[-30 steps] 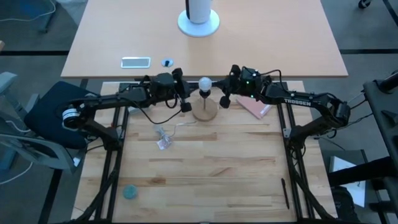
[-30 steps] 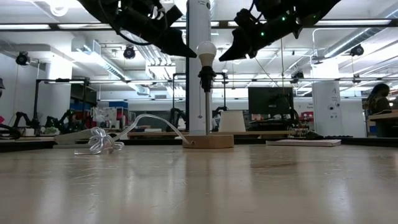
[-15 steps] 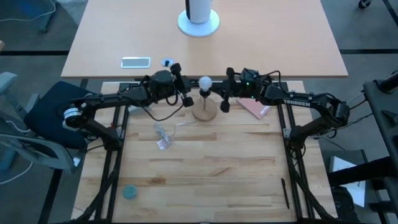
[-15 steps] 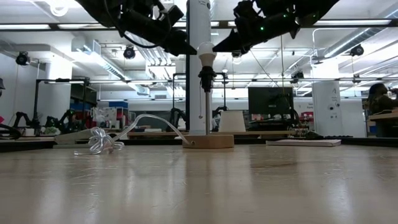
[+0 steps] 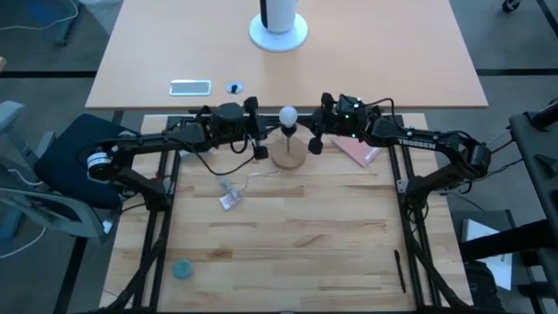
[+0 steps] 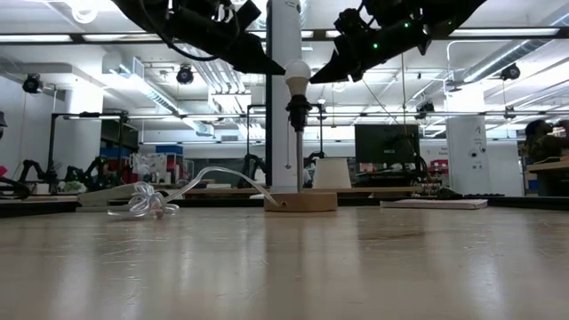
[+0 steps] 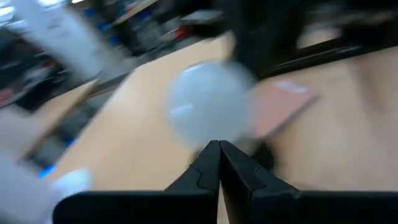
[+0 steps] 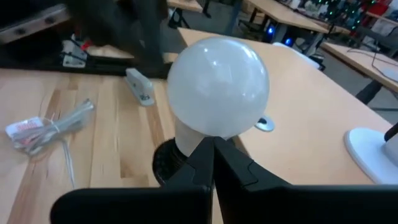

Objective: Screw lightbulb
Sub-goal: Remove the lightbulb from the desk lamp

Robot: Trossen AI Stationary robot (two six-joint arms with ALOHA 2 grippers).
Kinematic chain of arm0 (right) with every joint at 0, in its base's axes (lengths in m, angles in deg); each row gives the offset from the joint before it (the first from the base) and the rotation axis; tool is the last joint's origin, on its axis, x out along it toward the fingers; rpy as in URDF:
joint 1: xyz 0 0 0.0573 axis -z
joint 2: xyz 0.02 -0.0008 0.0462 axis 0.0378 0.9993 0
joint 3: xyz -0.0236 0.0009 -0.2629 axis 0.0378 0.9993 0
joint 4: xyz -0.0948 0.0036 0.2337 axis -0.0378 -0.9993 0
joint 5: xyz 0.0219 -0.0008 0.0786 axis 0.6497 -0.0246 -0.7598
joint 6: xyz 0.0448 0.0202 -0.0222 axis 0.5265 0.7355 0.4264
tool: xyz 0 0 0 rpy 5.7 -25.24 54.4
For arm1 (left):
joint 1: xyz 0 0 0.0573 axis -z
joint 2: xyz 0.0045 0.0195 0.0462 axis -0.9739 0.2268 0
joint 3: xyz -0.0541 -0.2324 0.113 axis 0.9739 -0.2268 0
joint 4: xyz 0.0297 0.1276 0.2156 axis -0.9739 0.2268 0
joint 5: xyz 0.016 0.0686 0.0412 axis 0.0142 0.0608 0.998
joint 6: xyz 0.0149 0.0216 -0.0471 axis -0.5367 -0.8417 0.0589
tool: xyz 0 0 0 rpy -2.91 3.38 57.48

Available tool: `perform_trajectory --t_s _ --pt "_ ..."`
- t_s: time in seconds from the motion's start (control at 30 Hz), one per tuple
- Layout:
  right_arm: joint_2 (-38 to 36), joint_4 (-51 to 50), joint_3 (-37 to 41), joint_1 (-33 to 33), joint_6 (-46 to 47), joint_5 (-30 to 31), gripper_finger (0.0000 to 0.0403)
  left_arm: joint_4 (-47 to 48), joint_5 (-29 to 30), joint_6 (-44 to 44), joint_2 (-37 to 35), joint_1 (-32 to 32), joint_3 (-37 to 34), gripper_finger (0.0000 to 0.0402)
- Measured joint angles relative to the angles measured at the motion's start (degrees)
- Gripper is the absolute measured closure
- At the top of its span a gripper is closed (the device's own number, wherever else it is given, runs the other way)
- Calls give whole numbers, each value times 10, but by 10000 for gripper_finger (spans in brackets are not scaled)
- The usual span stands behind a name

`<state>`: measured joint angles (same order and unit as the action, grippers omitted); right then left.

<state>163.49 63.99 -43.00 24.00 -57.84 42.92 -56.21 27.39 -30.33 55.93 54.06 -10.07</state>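
1. The lightbulb [image 5: 287, 115] sits on the socket of the stand [image 5: 289, 154], upper centre of the table [image 5: 288, 244].
2. Left gripper [image 5: 259, 150] is just left of the bulb, right gripper [image 5: 316, 145] just right.
3. A bundled cord lies lower left of the stand.

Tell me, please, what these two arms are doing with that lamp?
The lightbulb sits upright in the black socket atop the stand's round wooden base. The left claw and right claw hang shut on either side of it, neither holding it. A bundled clear power cord lies on the table nearby.
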Motion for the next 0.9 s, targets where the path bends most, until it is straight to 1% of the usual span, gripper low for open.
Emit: perform_trajectory --t_s 0.07,0.1,0.3,0.37,0.47,0.53,0.67,0.9 --pt "-1 0 0 -2 -1 -15 403 -9 35 -9 3 -7 0 402" --pt "-1 1 0 -3 -1 -26 403 -22 41 -10 9 -10 0 401" --pt "-1 13 0 -6 0 -34 403 -73 34 -12 44 -17 0 401" --pt "-1 19 0 -5 4 -33 403 -81 25 -15 51 -17 0 401" --pt "-2 20 0 -5 8 -31 403 -89 -10 -15 52 -17 0 401" --pt "-2 20 0 -5 8 -31 403 -91 -24 -9 52 -16 0 401" --pt "-2 17 0 -5 12 -32 403 -90 -31 -7 51 -15 0 401" --pt "-2 17 0 -5 13 -16 403 -65 -40 3 49 -14 1 401"
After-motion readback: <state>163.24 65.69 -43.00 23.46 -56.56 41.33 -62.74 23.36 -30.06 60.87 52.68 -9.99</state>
